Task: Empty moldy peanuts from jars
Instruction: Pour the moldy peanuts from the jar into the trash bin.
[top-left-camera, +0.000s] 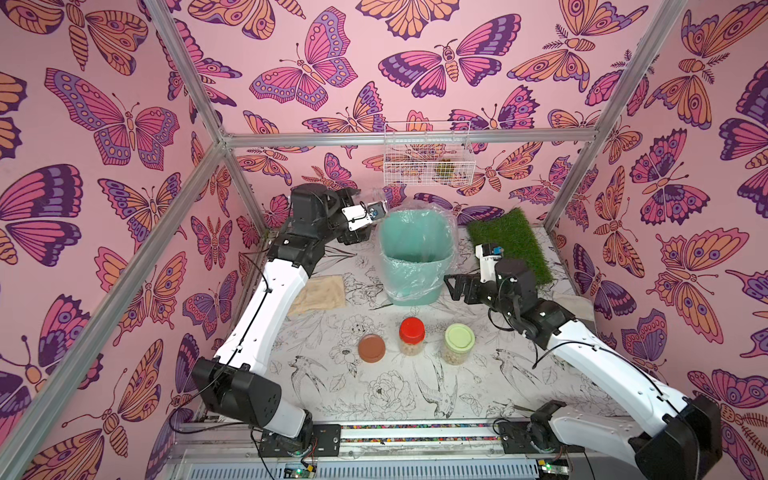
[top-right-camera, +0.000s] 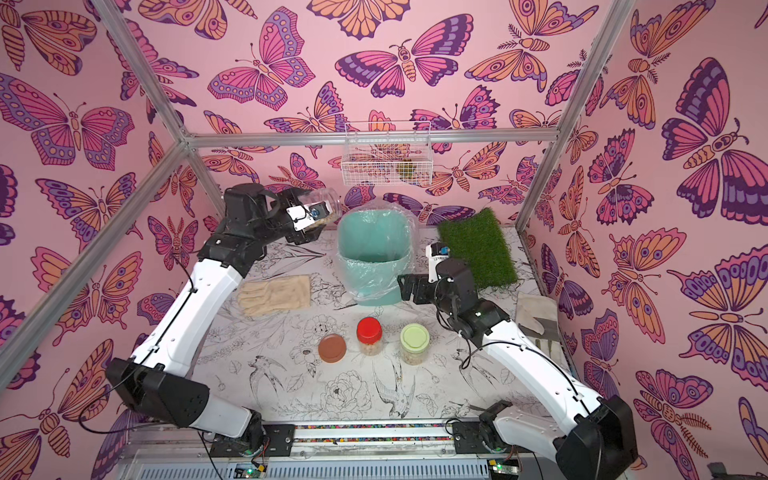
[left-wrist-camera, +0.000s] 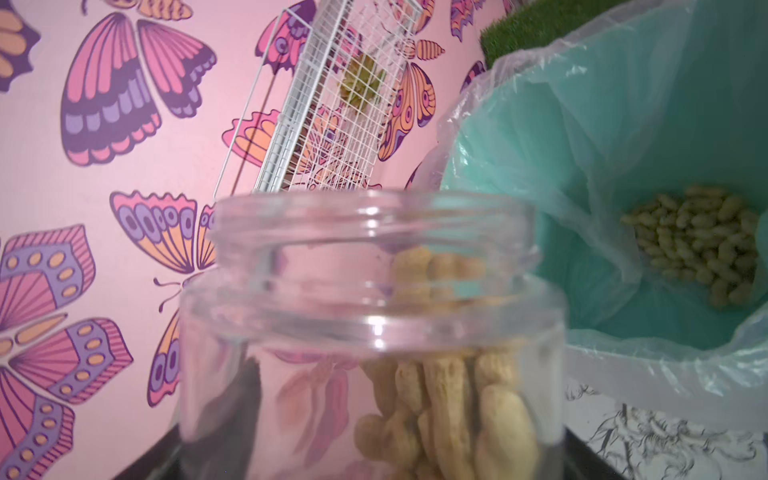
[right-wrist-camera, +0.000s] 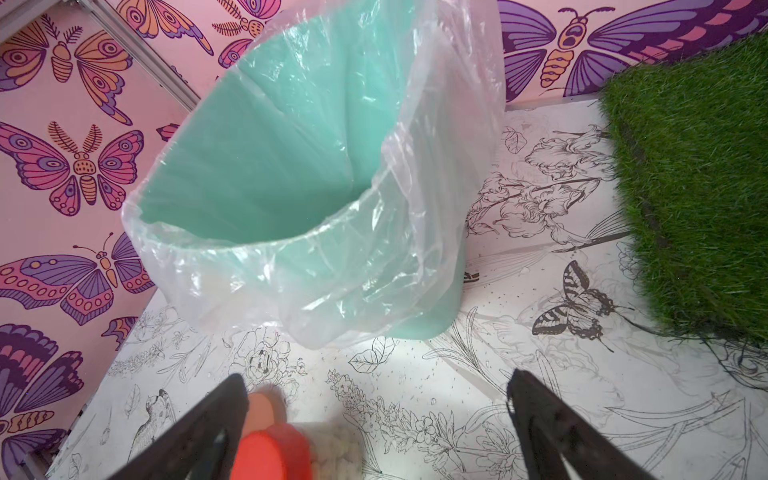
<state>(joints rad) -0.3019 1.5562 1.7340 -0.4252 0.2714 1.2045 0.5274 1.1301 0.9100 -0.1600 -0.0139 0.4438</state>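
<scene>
Pink butterfly walls (top-left-camera: 124, 124), aluminium frame (top-left-camera: 407, 139); tabletop (top-left-camera: 415, 395) white, inked with flowers and birds. Left gripper (top-right-camera: 318, 216) clamps open jar (top-right-camera: 328, 199), tilted toward lined bin (top-right-camera: 365, 237), peanuts (left-wrist-camera: 449, 399) inside both. Centre: brown lid (top-left-camera: 371, 348), red-lidded jar (top-left-camera: 412, 336), green-lidded jar (top-left-camera: 459, 344), upright. Right gripper (right-wrist-camera: 376, 376) spread, empty, beside bin. Grass mat (top-left-camera: 511, 241) far right.

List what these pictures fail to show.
- Left gripper: left wrist view, fingers hidden by the held jar.
- Bin bottom: both top views, blocked by its near wall.
- Basket contents: top views, small behind mesh.
- Red-lidded jar: right wrist view, blurred, cut by edge.
</scene>
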